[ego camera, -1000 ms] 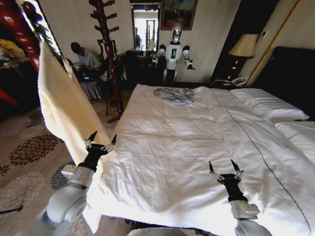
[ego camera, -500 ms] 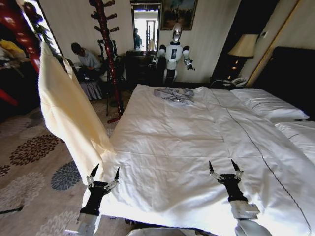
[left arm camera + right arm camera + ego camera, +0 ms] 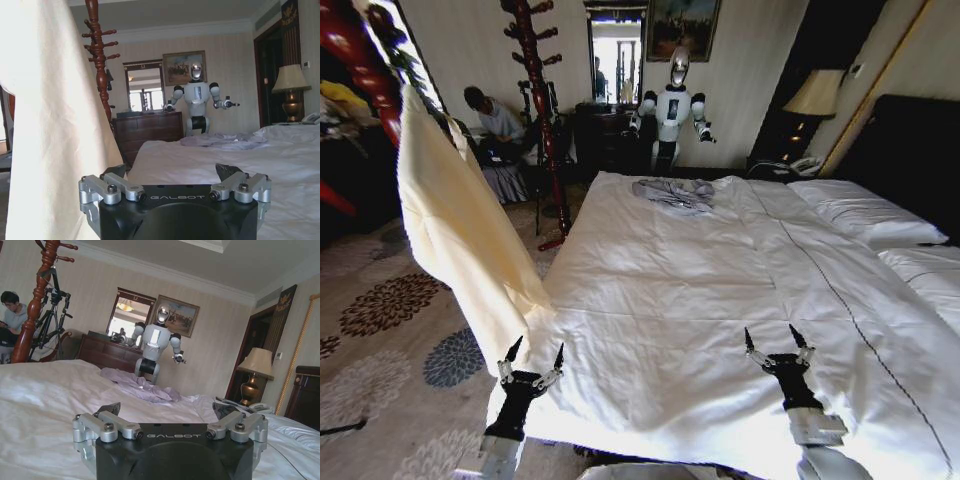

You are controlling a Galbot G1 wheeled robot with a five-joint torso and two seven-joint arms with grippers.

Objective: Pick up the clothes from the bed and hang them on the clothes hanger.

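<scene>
Cream-yellow garment: hanging beside the bed, off the duvet. Left claw: fingers spread, empty, low at bed corner just below the hem. Right claw: spread, empty, over duvet. I'd keep the left clear of the hem.

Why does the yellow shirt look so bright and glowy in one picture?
In the left wrist view the clothes hang close to the camera with daylight behind, so their top washes out to near white. In the head view the same clothes are evenly lit and look cream, and the bed glares white at its near edge.
</scene>
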